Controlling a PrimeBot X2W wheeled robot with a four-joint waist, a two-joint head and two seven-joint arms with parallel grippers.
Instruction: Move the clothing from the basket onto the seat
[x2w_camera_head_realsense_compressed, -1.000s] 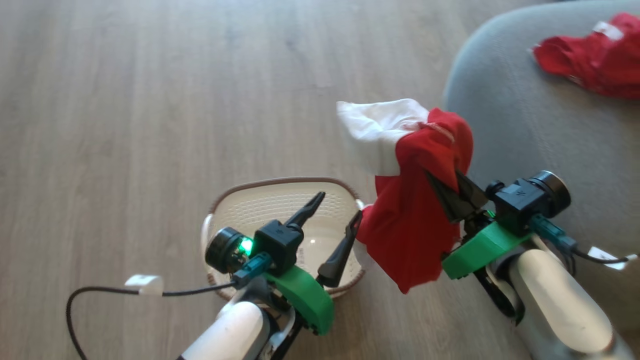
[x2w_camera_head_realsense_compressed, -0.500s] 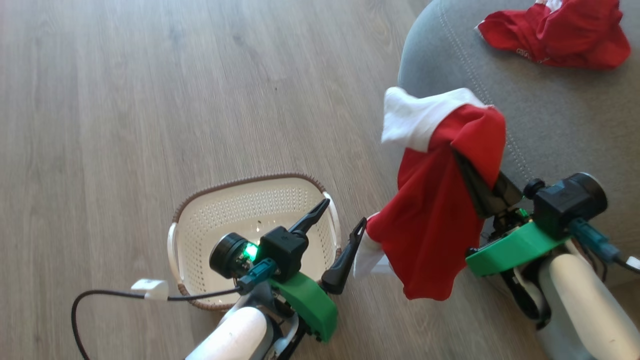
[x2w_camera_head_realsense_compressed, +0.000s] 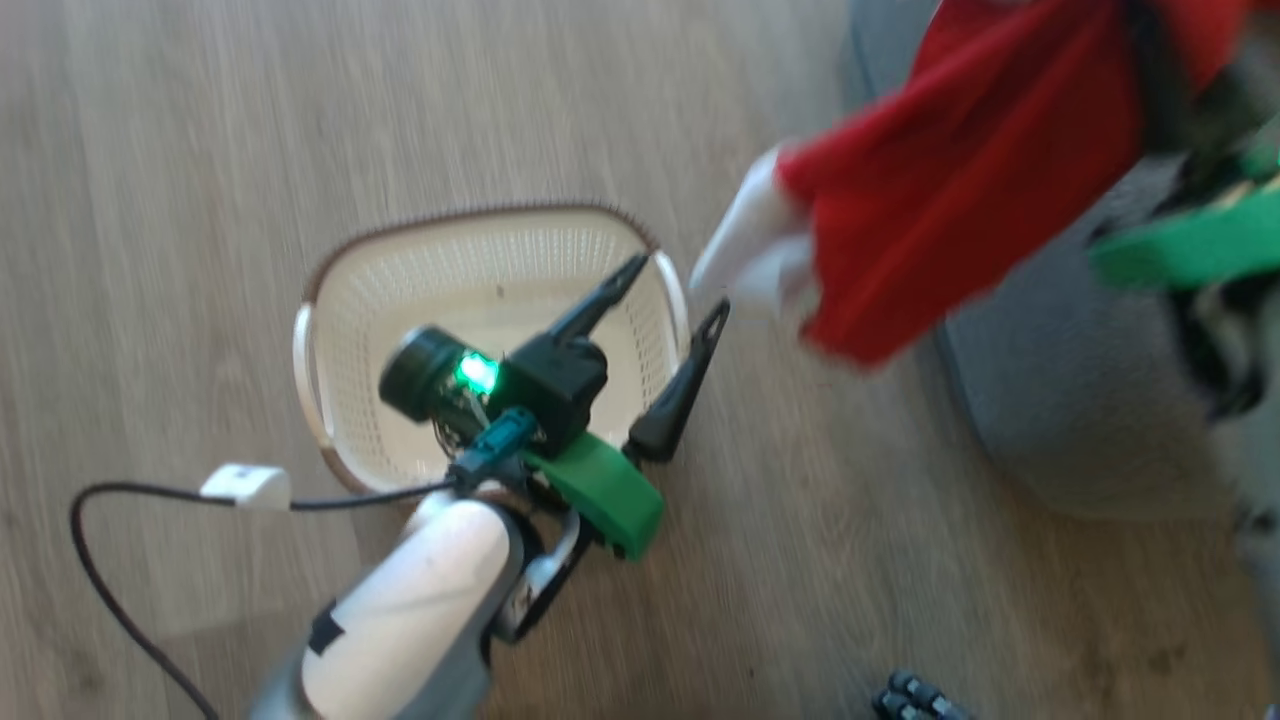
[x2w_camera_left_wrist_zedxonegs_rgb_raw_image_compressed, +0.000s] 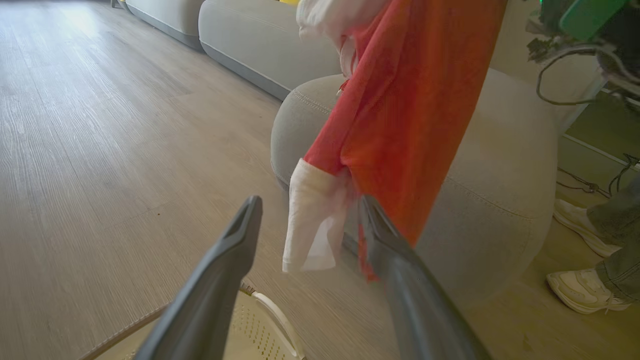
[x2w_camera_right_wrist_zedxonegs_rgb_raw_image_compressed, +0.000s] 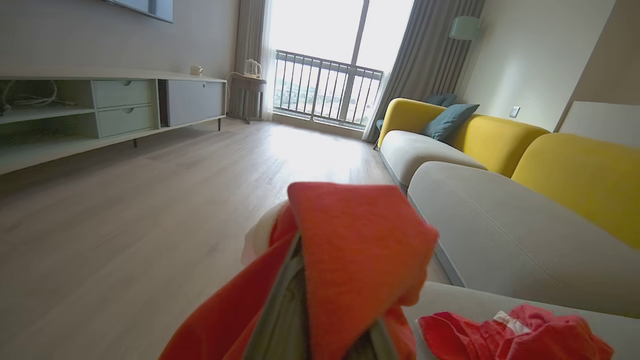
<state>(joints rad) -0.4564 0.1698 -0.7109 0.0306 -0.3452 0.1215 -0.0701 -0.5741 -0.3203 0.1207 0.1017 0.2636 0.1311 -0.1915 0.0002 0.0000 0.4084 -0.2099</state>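
- head view's smeared with blur, but we can see the left gripper (x2w_camera_head_realsense_compressed: 680, 285) hanging over the basket (x2w_camera_head_realsense_compressed: 350, 300), its fingers spread wide and nothing between them.
- the basket sits on the wooden floor (x2w_camera_head_realsense_compressed: 200, 150), upright. one left fingertip is over its inside, the other is past its right handle.
- up at the top right, the right gripper (x2w_camera_right_wrist_zedxonegs_rgb_raw_image_compressed: 299, 280) is clenched on a red garment (x2w_camera_head_realsense_compressed: 960, 170). in the right wrist view the cloth folds right over the closed fingers and hides their tips.
- a white cuff (x2w_camera_head_realsense_compressed: 750, 260) hangs from the red garment, at its lower end.
- in the left wrist view the bundle dangles in the air in front of the seat (x2w_camera_left_wrist_zedxonegs_rgb_raw_image_compressed: 500, 175). the white end hangs just beyond the left gripper's (x2w_camera_left_wrist_zedxonegs_rgb_raw_image_compressed: 310, 200) open tips, and we can't tell whether they touch.
- the bundle is off the floor and clear of the basket, hanging by the seat's rounded edge.
- the right wrist view shows a second red garment (x2w_camera_right_wrist_zedxonegs_rgb_raw_image_compressed: 515, 332) already lying crumpled on the grey seat (x2w_camera_right_wrist_zedxonegs_rgb_raw_image_compressed: 475, 300), near the bottom right.
- a person's foot in a white shoe (x2w_camera_left_wrist_zedxonegs_rgb_raw_image_compressed: 582, 292) stands on the floor beyond the seat.
- a dark cable with a white tag (x2w_camera_head_realsense_compressed: 245, 487) loops off the left wrist.
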